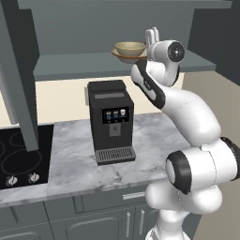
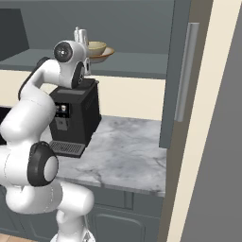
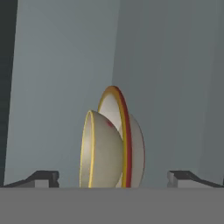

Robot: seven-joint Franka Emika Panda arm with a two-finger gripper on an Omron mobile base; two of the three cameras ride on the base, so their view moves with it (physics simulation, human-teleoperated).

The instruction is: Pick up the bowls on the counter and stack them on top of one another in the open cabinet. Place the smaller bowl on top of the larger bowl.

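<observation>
The smaller bowl (image 1: 130, 48) sits nested inside the larger bowl (image 1: 123, 56) on the grey shelf (image 1: 70, 65) of the open cabinet, near its front edge. From the right base view the smaller bowl (image 2: 97, 47) and the larger bowl (image 2: 108, 54) rest just behind my hand. My gripper (image 1: 152, 33) (image 2: 81, 35) stands open right beside the stack, holding nothing. The hand view is rolled, so both bowls appear on edge: the smaller bowl (image 3: 103, 151) lies against the larger bowl (image 3: 127, 131). My fingertips (image 3: 43, 177) stand wide apart on either side of them. The marble counter (image 1: 79, 159) lies below.
A black coffee machine (image 1: 110, 119) (image 2: 75, 116) stands on the counter under the shelf. The black stovetop (image 1: 18, 154) is at the left. An open cabinet door (image 1: 18, 84) hangs at the left, another door with a long handle (image 2: 184, 71) at the right.
</observation>
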